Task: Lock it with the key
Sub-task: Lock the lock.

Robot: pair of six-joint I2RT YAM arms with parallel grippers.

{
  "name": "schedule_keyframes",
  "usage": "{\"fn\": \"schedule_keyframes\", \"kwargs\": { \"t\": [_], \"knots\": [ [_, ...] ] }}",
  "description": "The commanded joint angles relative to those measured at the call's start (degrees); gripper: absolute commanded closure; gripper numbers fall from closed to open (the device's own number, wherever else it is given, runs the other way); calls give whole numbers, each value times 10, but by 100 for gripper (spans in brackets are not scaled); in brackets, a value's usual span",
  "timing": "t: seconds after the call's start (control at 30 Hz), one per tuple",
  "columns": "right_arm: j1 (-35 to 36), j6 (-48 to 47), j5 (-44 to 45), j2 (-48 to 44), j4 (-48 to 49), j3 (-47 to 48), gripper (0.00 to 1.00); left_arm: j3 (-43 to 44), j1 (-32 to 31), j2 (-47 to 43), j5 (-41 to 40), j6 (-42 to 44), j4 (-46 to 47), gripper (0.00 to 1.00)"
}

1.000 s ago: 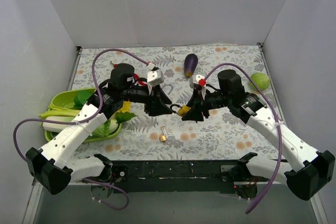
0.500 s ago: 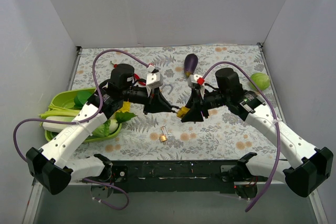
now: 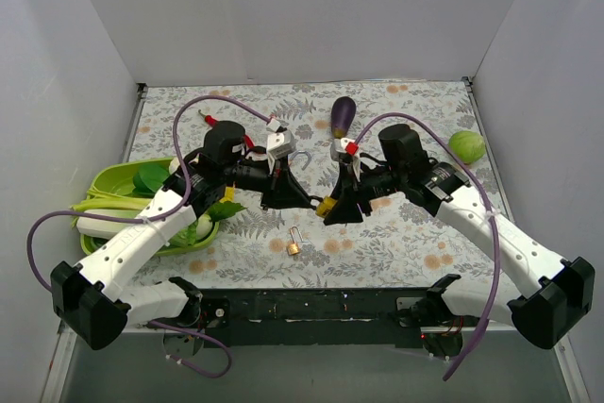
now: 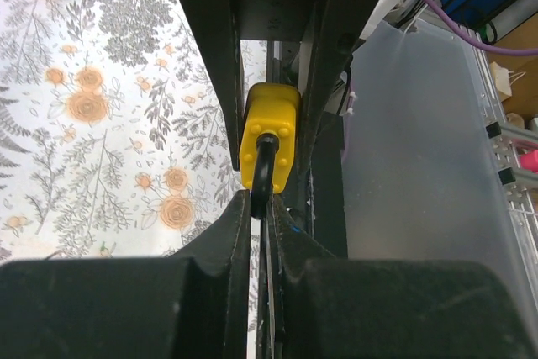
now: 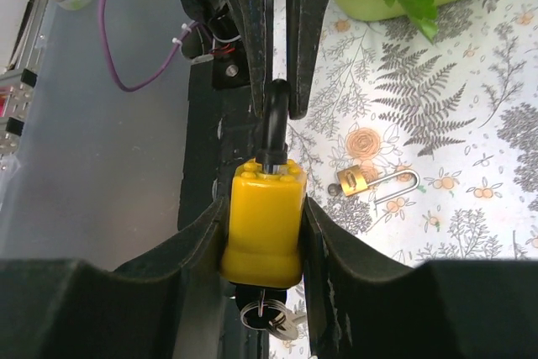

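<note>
Overhead view down on whole table [image 3: 415, 233]; two close, opposed wrist views sharing the yellow padlock [image 4: 269, 136].

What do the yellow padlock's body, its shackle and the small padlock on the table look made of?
Yellow padlock body: smooth matte plastic or a plastic cover, by its uniform colour and moulded studs. Shackle: black, glossy, probably coated metal; unclear. Small padlock: brass-looking body, shiny silvery steel-like loop.

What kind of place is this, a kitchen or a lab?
Probably a robot test cell, not a kitchen: plain white walls box in a floral-cloth table, with an eggplant and a brass padlock as props.
</note>
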Motion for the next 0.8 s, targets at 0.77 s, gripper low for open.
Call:
{"fn": "schedule_keyframes", "kwargs": {
  "t": [0.77],
  "knots": [
    [42,-12,-33,31,112,63,99,-117,-85,-28,-10,-168,172,100]
  ]
}}
